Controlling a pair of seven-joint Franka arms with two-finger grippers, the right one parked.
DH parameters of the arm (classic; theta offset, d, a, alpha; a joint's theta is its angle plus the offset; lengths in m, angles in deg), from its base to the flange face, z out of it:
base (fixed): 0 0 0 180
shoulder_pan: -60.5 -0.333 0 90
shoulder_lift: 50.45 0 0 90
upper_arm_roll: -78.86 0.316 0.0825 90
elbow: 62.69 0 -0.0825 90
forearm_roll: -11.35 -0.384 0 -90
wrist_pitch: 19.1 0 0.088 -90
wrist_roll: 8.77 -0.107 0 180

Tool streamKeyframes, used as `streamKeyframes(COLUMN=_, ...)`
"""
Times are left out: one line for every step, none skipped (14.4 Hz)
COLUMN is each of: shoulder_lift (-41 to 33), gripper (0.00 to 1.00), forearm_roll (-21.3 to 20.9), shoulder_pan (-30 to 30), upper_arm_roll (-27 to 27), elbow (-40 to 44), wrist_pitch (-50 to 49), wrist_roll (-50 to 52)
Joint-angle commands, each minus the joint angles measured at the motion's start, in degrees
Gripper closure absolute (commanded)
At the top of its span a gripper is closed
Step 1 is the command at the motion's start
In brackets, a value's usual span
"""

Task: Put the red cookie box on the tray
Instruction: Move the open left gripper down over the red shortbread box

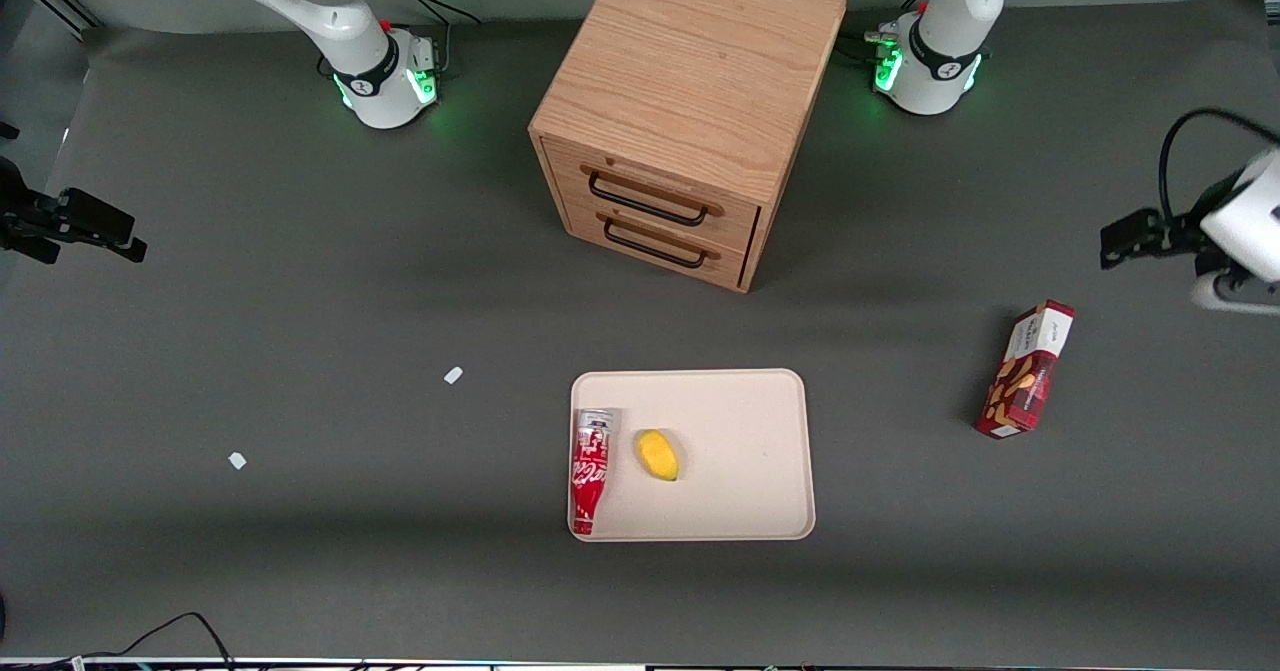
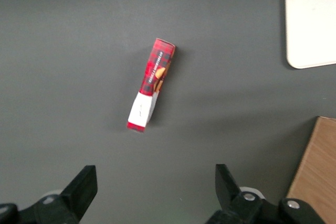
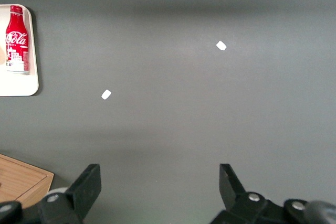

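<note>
Front view | tray (image 1: 740, 401): soda bottle (image 1: 589, 469), yellow fruit (image 1: 658, 454) | red cookie box (image 1: 1026, 369) on table | end effector (image 2: 152, 187) spread, empty

A wooden cabinet (image 1: 690, 101) with two dark-handled drawers (image 1: 655, 219) stands on the grey table mat (image 1: 300, 301). Seen from the front camera, a red soda can (image 1: 590, 471) lies flat at about six o'clock from it, its neck pointing to six. A yellow fruit (image 1: 658, 455) lies just beside the can at three o'clock. Two white scraps (image 1: 453, 375) (image 1: 237, 461) lie at ten and nine o'clock.
</note>
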Motion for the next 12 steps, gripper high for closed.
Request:
streamKeyframes(shoulder_lift=2.48, gripper=0.0, forearm_roll=-0.91, shoulder_pan=-0.27, upper_arm_roll=0.69, elbow=-0.83, wrist_pitch=2.96, wrist_roll=-5.16)
streamKeyframes(shoulder_lift=3.18, gripper=0.0, forearm_roll=-0.91, shoulder_pan=-0.36, upper_arm_roll=1.74, elbow=-1.54, wrist_pitch=4.19, wrist_roll=-7.7)
streamKeyframes(shoulder_lift=4.24, gripper=0.0, forearm_roll=-0.91, shoulder_pan=-0.36, upper_arm_roll=2.44, elbow=-2.41, wrist_pitch=5.42, wrist_roll=-9.56)
streamKeyframes(shoulder_lift=5.12, gripper=0.0, forearm_roll=-0.82, shoulder_pan=-0.36, upper_arm_roll=3.32, elbow=-3.81, wrist_pitch=8.13, wrist_roll=-10.36)
streamKeyframes(shoulder_lift=5.21, gripper=0.0, forearm_roll=-0.82, shoulder_pan=-0.36, upper_arm_roll=3.59, elbow=-6.7, wrist_pitch=12.33, wrist_roll=-10.54)
streamKeyframes(shoulder_lift=5.21, gripper=0.0, forearm_roll=-0.82, shoulder_pan=-0.45, upper_arm_roll=3.59, elbow=-10.38, wrist_pitch=17.86, wrist_roll=-10.63)
streamKeyframes(shoulder_lift=5.39, gripper=0.0, forearm_roll=-0.91, shoulder_pan=-0.62, upper_arm_roll=3.59, elbow=-14.33, wrist_pitch=23.57, wrist_roll=-11.5)
streamKeyframes(shoulder_lift=5.65, gripper=0.0, forearm_roll=-0.82, shoulder_pan=-0.62, upper_arm_roll=3.68, elbow=-18.03, wrist_pitch=29.37, wrist_roll=-12.73)
streamKeyframes(shoulder_lift=6.44, gripper=0.0, forearm_roll=-0.82, shoulder_pan=-0.62, upper_arm_roll=3.68, elbow=-21.28, wrist_pitch=34.73, wrist_roll=-12.91)
streamKeyframes(shoulder_lift=7.31, gripper=0.0, forearm_roll=-0.82, shoulder_pan=-0.62, upper_arm_roll=3.68, elbow=-23.67, wrist_pitch=38.79, wrist_roll=-12.92)
streamKeyframes(shoulder_lift=8.72, gripper=0.0, forearm_roll=-0.91, shoulder_pan=-0.36, upper_arm_roll=3.68, elbow=-25.08, wrist_pitch=41.61, wrist_roll=-13.09)
streamKeyframes(shoulder_lift=10.47, gripper=0.0, forearm_roll=-0.91, shoulder_pan=-0.19, upper_arm_roll=3.68, elbow=-25.62, wrist_pitch=43.38, wrist_roll=-13.87)
